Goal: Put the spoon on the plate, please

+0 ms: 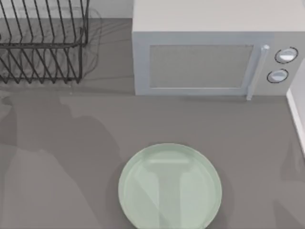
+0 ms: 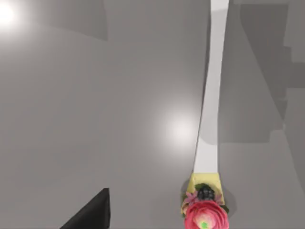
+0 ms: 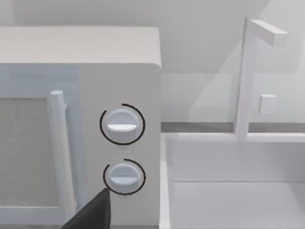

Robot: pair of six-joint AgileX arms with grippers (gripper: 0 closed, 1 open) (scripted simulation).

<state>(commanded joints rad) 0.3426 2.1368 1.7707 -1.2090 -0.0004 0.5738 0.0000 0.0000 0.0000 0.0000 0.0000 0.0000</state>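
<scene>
Grey tabletop holding round pale-green glossy plate in front of white microwave; black wire rack beside microwave; gripper openings cannot be told

No readable text, labels, or numbers anywhere.

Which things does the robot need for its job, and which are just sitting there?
Needed: the spoon with the flower end, and the pale-green plate.

Just sitting there: the microwave, the black wire dish rack, the white sink.
</scene>
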